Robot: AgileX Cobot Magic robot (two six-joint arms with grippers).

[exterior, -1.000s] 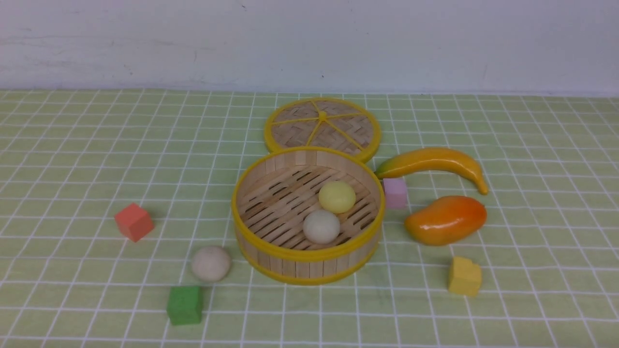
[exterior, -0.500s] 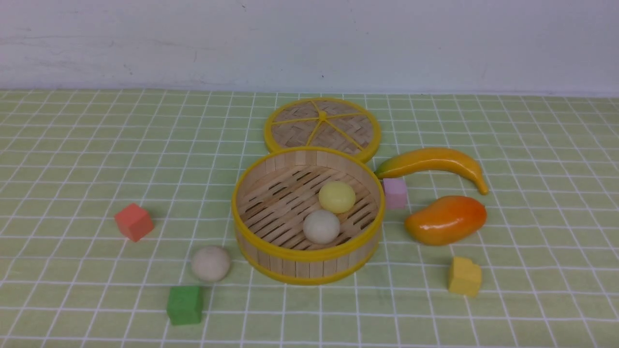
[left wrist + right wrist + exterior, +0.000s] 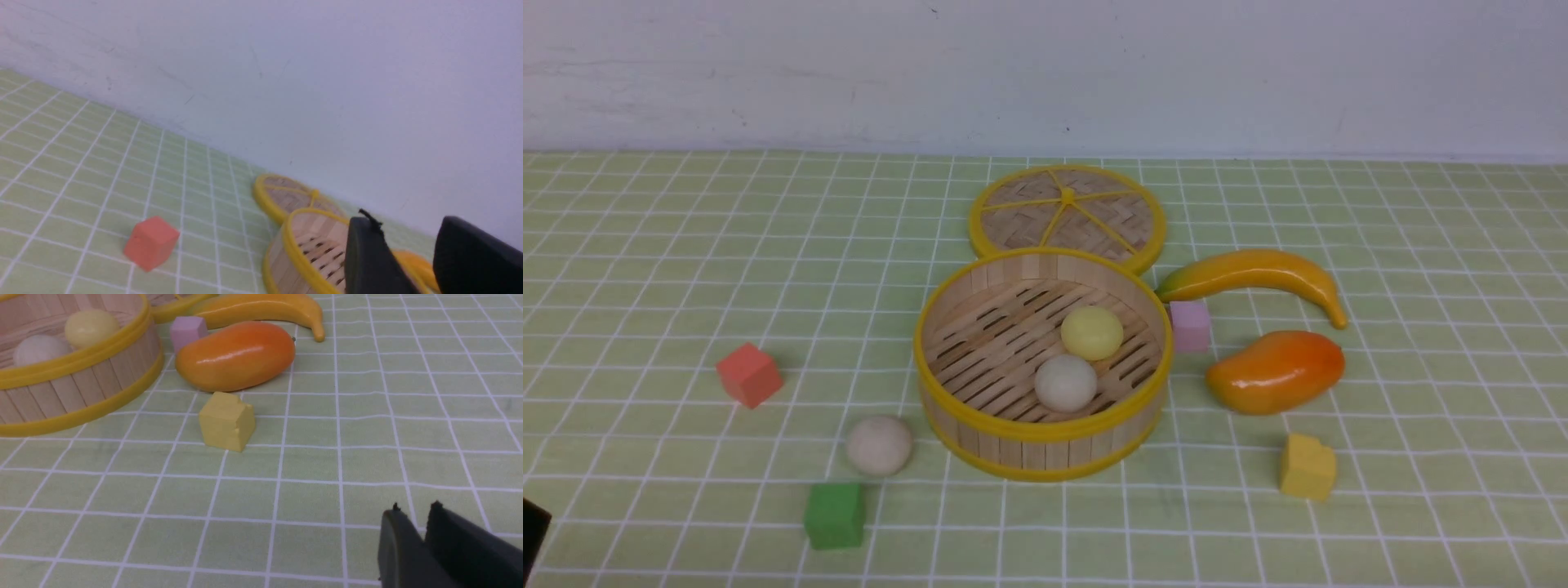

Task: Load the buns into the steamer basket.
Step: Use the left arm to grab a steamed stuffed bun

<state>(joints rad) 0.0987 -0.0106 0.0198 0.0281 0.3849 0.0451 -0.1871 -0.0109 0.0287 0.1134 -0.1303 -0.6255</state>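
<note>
Filling steamer basket [image 3: 980, 441] | done, two of three: pale yellow bun [image 3: 1092, 332] and beige bun [image 3: 1065, 382] inside | to do: third bun [image 3: 879, 445] on tabletop [image 3: 645, 245] at basket's 8 o'clock (green cube [image 3: 834, 514] at its 7) | left fingers [image 3: 367, 253] spread, empty | right fingers [image 3: 398, 547] barely parted, empty

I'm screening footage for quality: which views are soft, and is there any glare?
Front view: sharp, evenly lit, soft shadows, faint sheen on the glossy orange mango. Left wrist view: hazy throughout, black left hand blurred. Right wrist view: crisp, bright highlight on that mango.
</note>
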